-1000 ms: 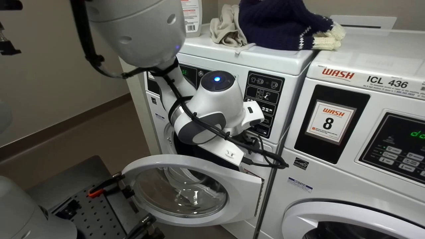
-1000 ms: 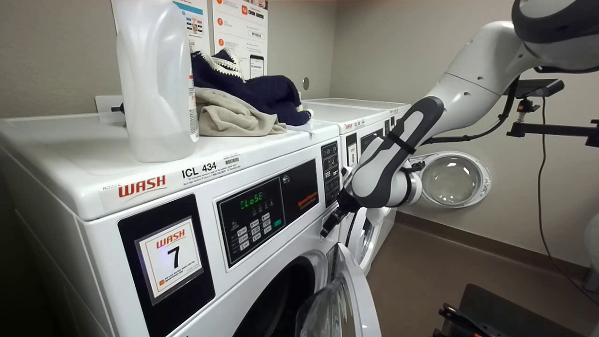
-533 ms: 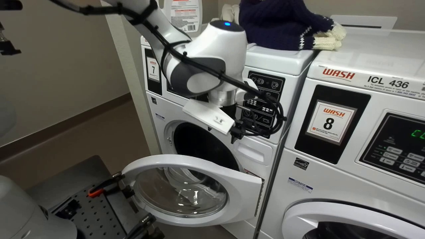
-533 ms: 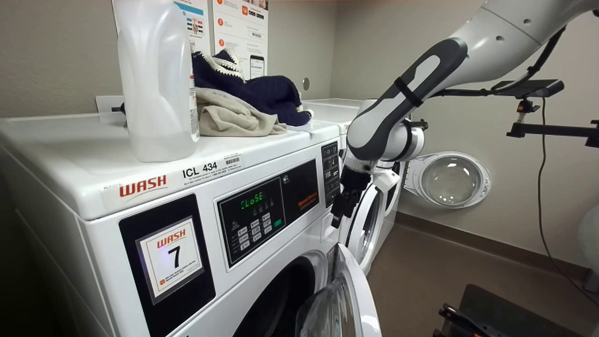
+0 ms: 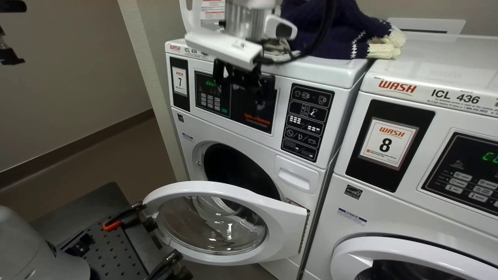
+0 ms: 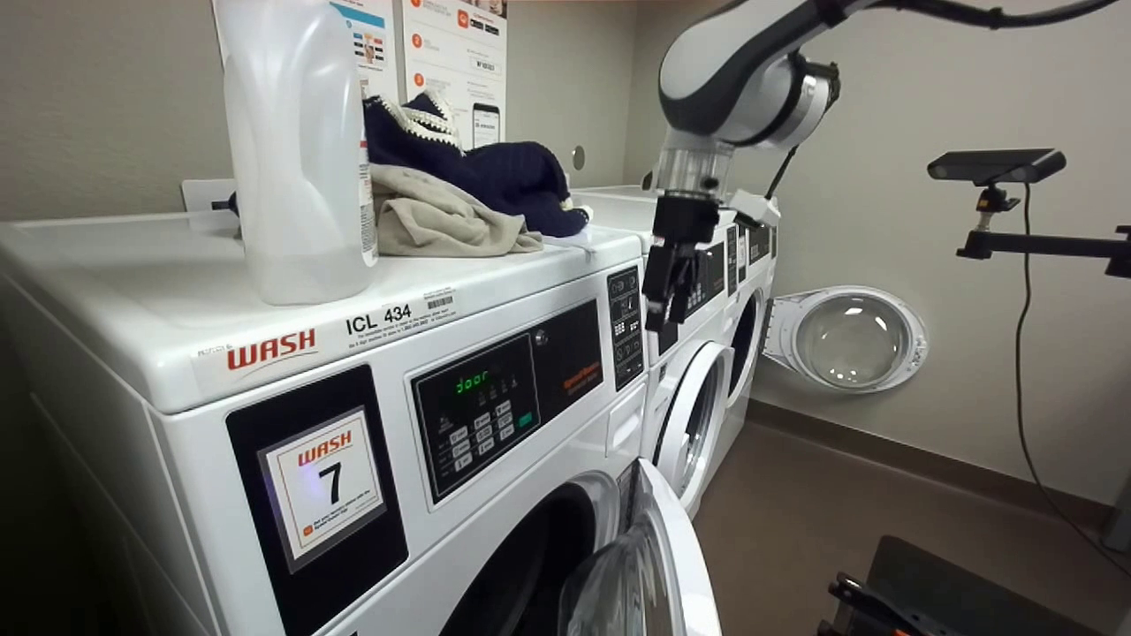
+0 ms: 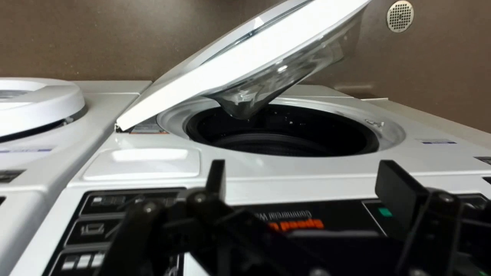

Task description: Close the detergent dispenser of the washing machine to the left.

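Observation:
The detergent dispenser (image 5: 297, 174) is a small white drawer front below the button panel of the washing machine (image 5: 260, 147). It looks flush with the machine's front in both exterior views (image 6: 626, 424). In the wrist view the dispenser (image 7: 142, 164) lies left of the fingers, with its face even with the white body. My gripper (image 5: 239, 91) hangs above and to the left of the dispenser, in front of the dark control panel. Its fingers (image 7: 302, 172) are wide apart with nothing between them. The gripper also shows in an exterior view (image 6: 667, 320), apart from the machine.
The machine's round glass door (image 5: 282, 221) stands open below the dispenser. The washer marked 8 (image 5: 412, 202) stands alongside. A bottle (image 6: 300, 159) and clothes (image 6: 504, 190) lie on top. A stand with clamps (image 5: 109, 249) is at the lower left.
My gripper has risen from beside the dispenser and moved up and left to the control panel. The dispenser, first hidden behind the arm, now shows fully. The machine's display changed from CLOSE to door.

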